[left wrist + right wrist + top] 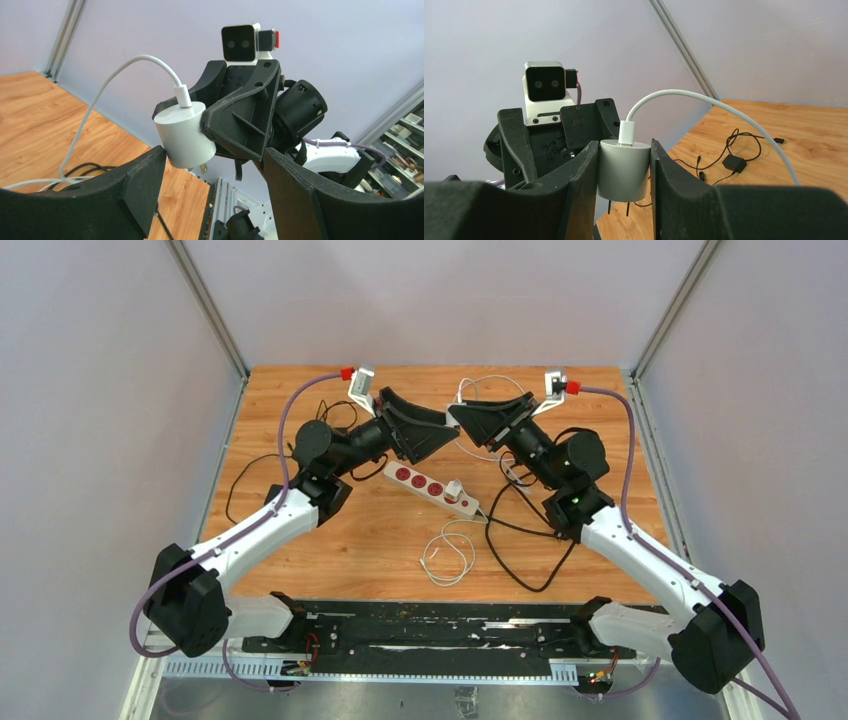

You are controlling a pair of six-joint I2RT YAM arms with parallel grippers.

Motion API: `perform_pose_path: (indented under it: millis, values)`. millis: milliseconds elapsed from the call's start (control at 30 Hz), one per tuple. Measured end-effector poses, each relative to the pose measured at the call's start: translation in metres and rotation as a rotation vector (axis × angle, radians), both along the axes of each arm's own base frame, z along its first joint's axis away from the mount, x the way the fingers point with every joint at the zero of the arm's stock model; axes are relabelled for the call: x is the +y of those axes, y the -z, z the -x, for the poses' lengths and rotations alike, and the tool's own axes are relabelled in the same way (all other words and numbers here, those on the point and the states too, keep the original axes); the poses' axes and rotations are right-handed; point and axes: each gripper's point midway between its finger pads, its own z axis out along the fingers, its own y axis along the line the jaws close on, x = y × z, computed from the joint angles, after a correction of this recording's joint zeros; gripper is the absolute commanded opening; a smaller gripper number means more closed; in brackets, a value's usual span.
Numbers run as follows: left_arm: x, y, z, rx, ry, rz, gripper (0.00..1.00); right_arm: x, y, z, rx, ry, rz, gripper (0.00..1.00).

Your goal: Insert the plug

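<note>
Pale walls close in a wooden counter [380,540], with the two arm bases bolted along its near edge. Just beyond them a loose white lead [447,555] lies coiled beside a looping black lead [520,560]. Past those sits the power strip [425,483], lying at an angle, with three red sockets free and a small white adapter [453,487] already seated at its near end.

Farther back the two arms meet above the counter. The right tool [624,150] is closed on the plug [624,167], a short round white charger body pinched across its curved sides. Its two prongs [626,210] hang clear below and its cord [684,97] arcs out of the top. The left tool [214,152] faces it with its jaws standing wide to either side and holding nothing; one fingertip is close to the plug's lower edge.

The plug looks light and rigid, with a smooth, hard shell. Being round, it would probably twist between flat pads, and the cord may tug it askew. The best hold is likely across the middle of the body, clear of the thin prongs and the cord socket.
</note>
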Motion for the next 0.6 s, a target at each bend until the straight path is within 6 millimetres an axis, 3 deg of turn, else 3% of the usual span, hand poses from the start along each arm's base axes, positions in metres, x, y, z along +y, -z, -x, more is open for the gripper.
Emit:
perform_pose_path:
  millis: [133,300,533,600]
  values:
    - [0.0,-0.005,0.002,-0.002,0.011,0.024,0.69,-0.002,-0.002,0.005,0.008,-0.009,-0.023,0.0]
    - [0.0,-0.01,0.003,-0.006,0.024,0.05,0.57,-0.002,-0.01,0.011,0.004,-0.029,-0.053,0.0]
    - [-0.002,-0.01,0.003,0.003,0.041,0.062,0.53,0.001,-0.014,0.016,0.007,-0.051,-0.075,0.0]
    - [-0.002,-0.01,0.003,0.006,0.048,0.066,0.47,0.002,-0.015,0.019,0.007,-0.06,-0.077,0.0]
